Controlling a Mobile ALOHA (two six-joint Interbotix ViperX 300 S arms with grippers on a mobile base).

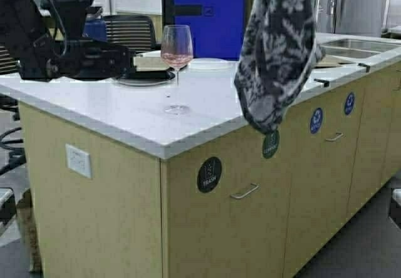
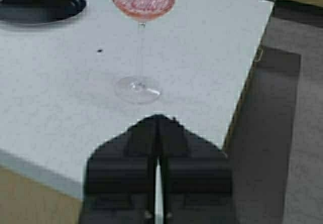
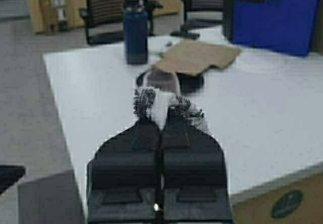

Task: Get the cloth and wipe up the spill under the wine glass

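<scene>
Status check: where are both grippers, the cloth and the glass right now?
Right gripper shut on cloth, hanging above counter edge. Left gripper slightly open, empty, short of wine glass. Glass upright on its spot; black plate behind.

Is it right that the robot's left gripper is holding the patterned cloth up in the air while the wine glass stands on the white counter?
Not quite: the right gripper holds the cloth, as the right wrist view shows, with fabric pinched between its fingers. The left gripper is slightly open and empty, near the wine glass, which does stand on the white counter.
</scene>
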